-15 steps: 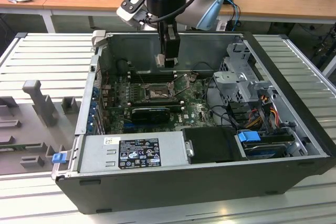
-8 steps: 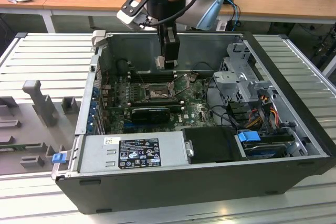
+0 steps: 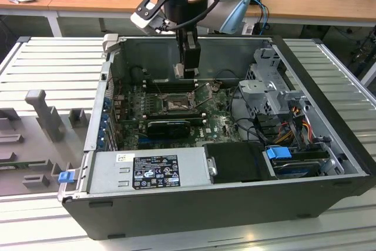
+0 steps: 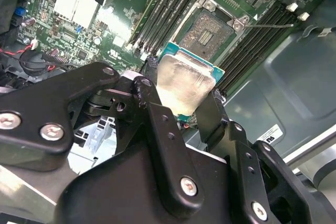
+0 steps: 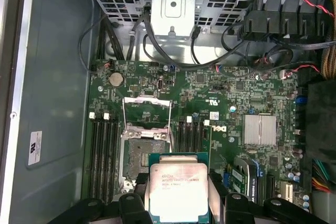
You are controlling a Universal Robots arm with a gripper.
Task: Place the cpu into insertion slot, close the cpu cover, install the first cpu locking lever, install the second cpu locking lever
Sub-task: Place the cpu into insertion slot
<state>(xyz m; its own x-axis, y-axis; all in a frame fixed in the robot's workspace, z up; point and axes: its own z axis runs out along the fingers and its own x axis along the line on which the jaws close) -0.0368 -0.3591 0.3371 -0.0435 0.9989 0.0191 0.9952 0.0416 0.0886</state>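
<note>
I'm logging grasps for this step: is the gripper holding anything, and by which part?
Yes. The gripper holds the cpu, its fingers pinching two opposite side edges; the pale face is bare, and the chip is not yet in the insertion slot.

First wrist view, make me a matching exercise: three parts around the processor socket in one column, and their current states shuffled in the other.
Column one:
1. pale silver square cpu
2. metal-rimmed square insertion slot
3. thin silvery cpu cover frame

Column two:
A. swung open, off the slot
B. clamped in the black pincer
C. empty, dark centre exposed

Pairs: 1-B, 2-C, 3-A.
</note>
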